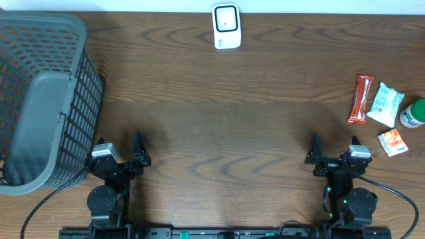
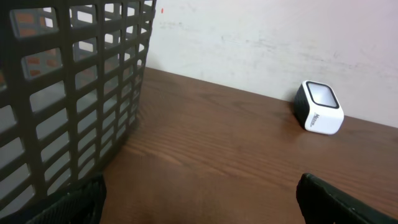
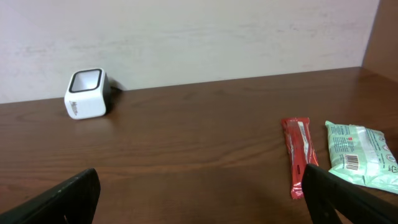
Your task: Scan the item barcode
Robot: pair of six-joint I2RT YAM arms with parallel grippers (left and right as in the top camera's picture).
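Note:
A white barcode scanner (image 1: 226, 26) stands at the table's far edge, also seen as the scanner (image 2: 318, 107) and the scanner (image 3: 86, 94). Items lie at the right: a red snack bar (image 1: 360, 99), a pale green packet (image 1: 386, 104), a small orange packet (image 1: 392, 142) and a green-capped white bottle (image 1: 413, 114). The red bar (image 3: 298, 155) and green packet (image 3: 362, 154) show in the right wrist view. My left gripper (image 1: 121, 154) is open near the front left, holding nothing. My right gripper (image 1: 334, 152) is open near the front right, short of the items.
A large grey mesh basket (image 1: 41, 99) fills the left side, close beside my left gripper; its wall (image 2: 68, 99) fills the left of the left wrist view. A pale wall runs behind the table.

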